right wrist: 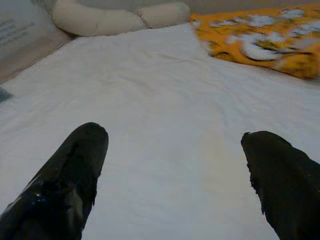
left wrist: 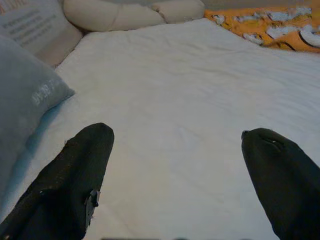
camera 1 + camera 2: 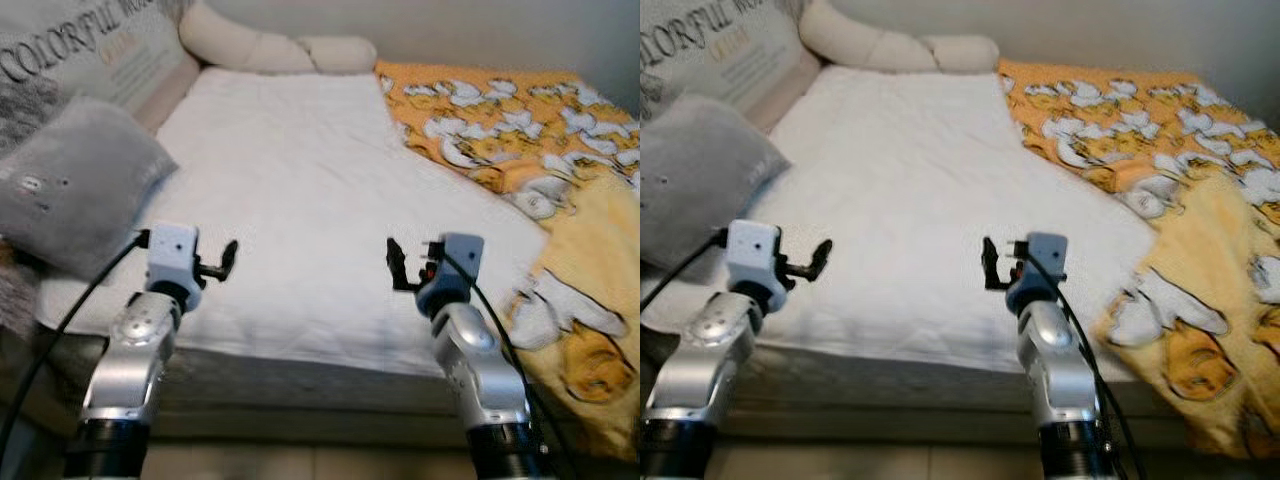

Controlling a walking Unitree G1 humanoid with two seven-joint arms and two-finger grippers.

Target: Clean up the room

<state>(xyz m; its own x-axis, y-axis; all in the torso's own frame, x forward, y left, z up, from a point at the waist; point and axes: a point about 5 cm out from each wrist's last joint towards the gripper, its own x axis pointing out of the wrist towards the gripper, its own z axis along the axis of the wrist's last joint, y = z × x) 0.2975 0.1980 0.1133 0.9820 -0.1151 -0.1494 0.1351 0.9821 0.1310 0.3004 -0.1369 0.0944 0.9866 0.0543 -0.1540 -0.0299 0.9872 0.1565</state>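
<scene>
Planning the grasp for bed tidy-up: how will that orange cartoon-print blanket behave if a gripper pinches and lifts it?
The orange blanket lies rumpled and hangs over the bed edge, so it is likely floppy and will drape, not lift whole. It looks plush, probably easy to pinch. Being large, it will likely drag on the sheet.

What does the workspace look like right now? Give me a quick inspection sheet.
Surface: white sheet on the bed, lightly wrinkled, bare in the middle.
Job's things: orange patterned blanket bunched along the bed's right side, hanging over the near corner; grey pillow at the left edge.
Clutter: nothing seen on the sheet.
Grippers: left gripper and right gripper above the near edge, jaws open, holding nothing.
Cables: black cable along the left arm; another on the right arm.
Surroundings: cream bolster at the head, printed cushion at far left.
</scene>
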